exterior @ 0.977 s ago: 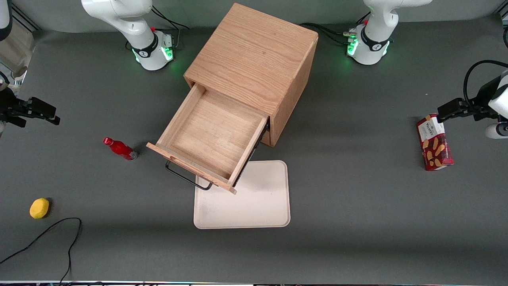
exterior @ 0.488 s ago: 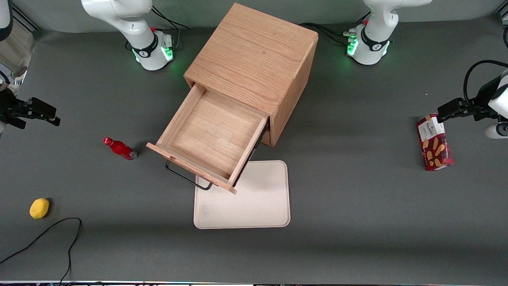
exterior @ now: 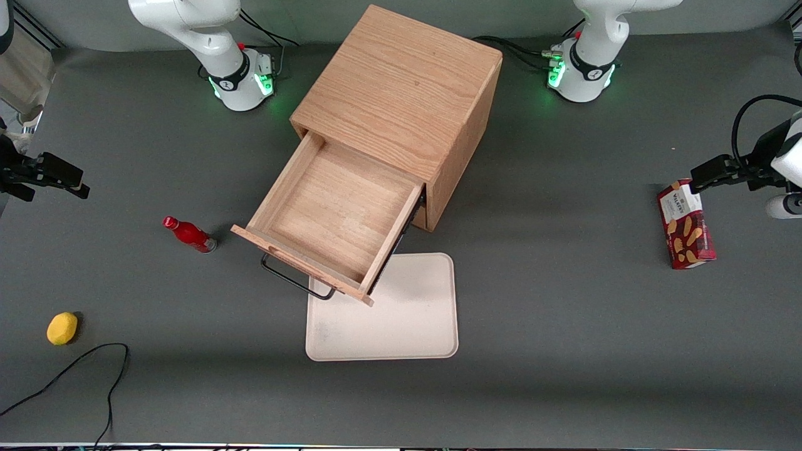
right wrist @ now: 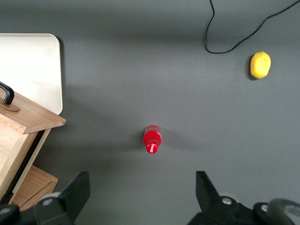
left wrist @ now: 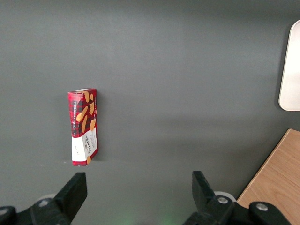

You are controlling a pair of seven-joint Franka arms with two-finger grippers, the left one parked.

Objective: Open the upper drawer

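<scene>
The upper drawer point(exterior: 332, 213) of the oak cabinet point(exterior: 401, 88) stands pulled far out and is empty inside. Its black wire handle point(exterior: 294, 282) hangs over the table and the tray's edge. The drawer's front corner point(right wrist: 28, 122) and handle end point(right wrist: 7, 93) also show in the right wrist view. My gripper point(exterior: 80, 183) hovers high at the working arm's end of the table, well away from the drawer. It is open and empty point(right wrist: 143, 187), above the table near the red bottle.
A red bottle point(exterior: 188, 233) stands beside the drawer front. A lemon point(exterior: 62, 328) and a black cable point(exterior: 75, 369) lie nearer the front camera. A cream tray point(exterior: 413, 319) lies in front of the cabinet. A cookie box point(exterior: 686, 225) lies toward the parked arm's end.
My gripper has barely moved. The drawer and the other things have not moved.
</scene>
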